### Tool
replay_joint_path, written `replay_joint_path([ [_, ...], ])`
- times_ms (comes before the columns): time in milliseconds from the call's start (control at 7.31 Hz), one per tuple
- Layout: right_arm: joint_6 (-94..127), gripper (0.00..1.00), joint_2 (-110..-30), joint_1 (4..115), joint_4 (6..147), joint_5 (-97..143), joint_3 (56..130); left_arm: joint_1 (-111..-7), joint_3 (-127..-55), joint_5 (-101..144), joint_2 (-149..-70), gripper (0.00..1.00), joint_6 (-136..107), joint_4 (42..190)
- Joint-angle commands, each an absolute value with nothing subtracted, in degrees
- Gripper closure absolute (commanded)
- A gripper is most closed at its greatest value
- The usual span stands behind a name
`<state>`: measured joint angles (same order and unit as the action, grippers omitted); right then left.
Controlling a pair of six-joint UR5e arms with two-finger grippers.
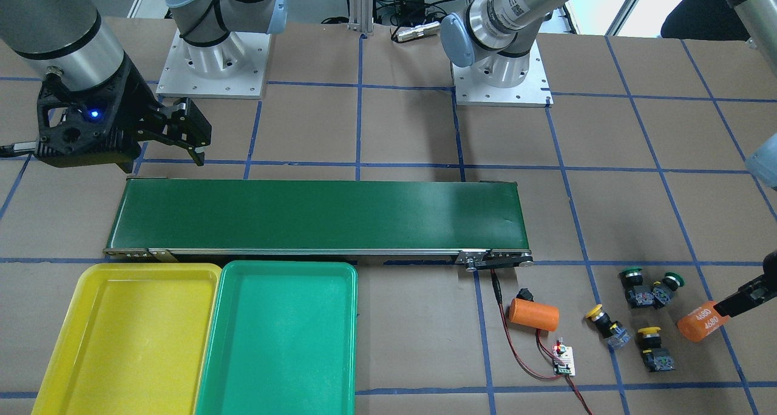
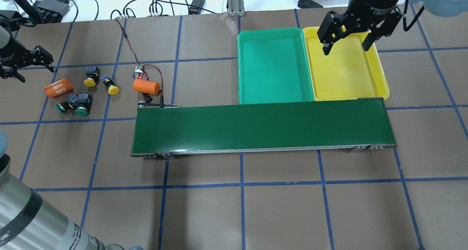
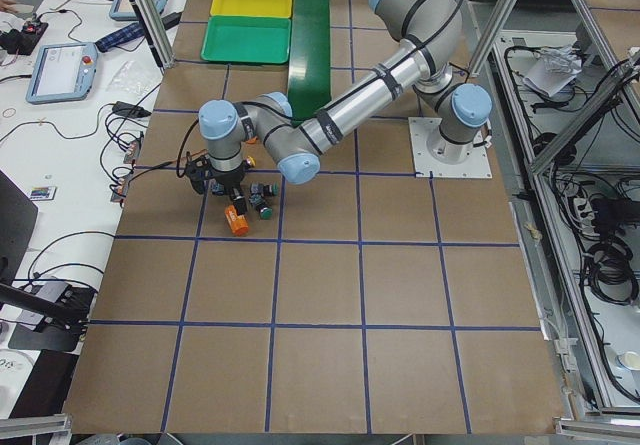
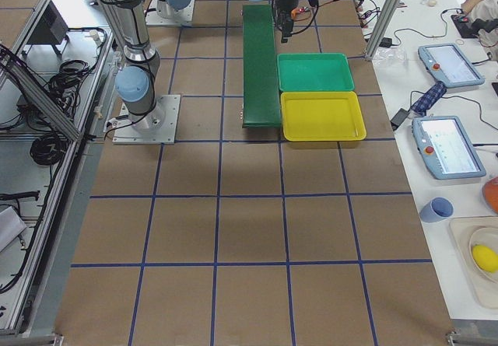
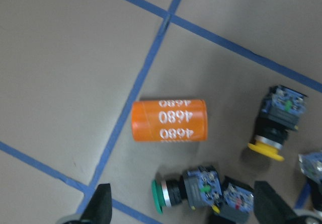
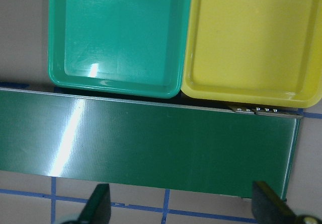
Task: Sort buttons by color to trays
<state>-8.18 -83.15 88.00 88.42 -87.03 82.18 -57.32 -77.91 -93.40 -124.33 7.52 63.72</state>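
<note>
Nearest the robot, the table [image 2: 241, 213] is brown paper with a blue tape grid, and nothing lies on that strip. Next comes the long conveyor belt [image 2: 261, 127], running left to right.

Beyond its left end lie all four buttons, none sorted yet. There are two yellow buttons [image 2: 90, 77] slightly apart, and two green buttons [image 2: 82, 105] touching each other. The left gripper [image 5: 186, 204] hangs above them, jaws spread wide and holding nothing.

Along the belt's far edge, towards its right end, the green tray [image 2: 274, 71] and yellow tray [image 2: 347, 78] sit side by side, rims touching. The right gripper [image 2: 345, 49] hangs high near that end, jaws likewise wide with nothing between them.

Watch these risks:
- Closing on one green button could pinch or drag its neighbour.
- The orange cylinder marked 4680 [image 5: 169, 121] lies on its side just beside that pair. A nudge may roll it, or the wide jaws may take it instead.
- A second orange cylinder [image 2: 146, 86], a small circuit board [image 2: 138, 72] and red and black wires [image 2: 161, 78] sit between the buttons and the belt, where a low carry could snag.
- A release near the shared tray rims could land a button in the wrong colour.

For room, the trays' near rims sit right against the belt's far edge, so come in from above. Your widest open room is the near strip.
</note>
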Motion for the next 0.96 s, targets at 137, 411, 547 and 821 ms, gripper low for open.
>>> replay_joint_path([
  [137, -8.17, 0.00, -83.14, 88.07, 88.42, -87.01, 82.18, -57.39, -75.51, -93.43, -128.93, 0.00, 7.91, 63.81],
  [411, -8.17, 0.00, -83.14, 88.24, 88.51, -86.92, 82.18, -57.30, -74.45, -93.43, -130.33, 0.00, 9.75, 63.81],
  [547, -8.17, 0.00, -83.14, 88.24, 88.51, -87.01, 82.18, -57.39, -74.18, -93.34, -130.95, 0.00, 9.84, 63.81],
  [821, -8.17, 0.00, -83.14, 88.24, 88.51, -87.01, 82.18, -57.39, -74.09, -93.34, -131.66, 0.00, 9.84, 63.72],
])
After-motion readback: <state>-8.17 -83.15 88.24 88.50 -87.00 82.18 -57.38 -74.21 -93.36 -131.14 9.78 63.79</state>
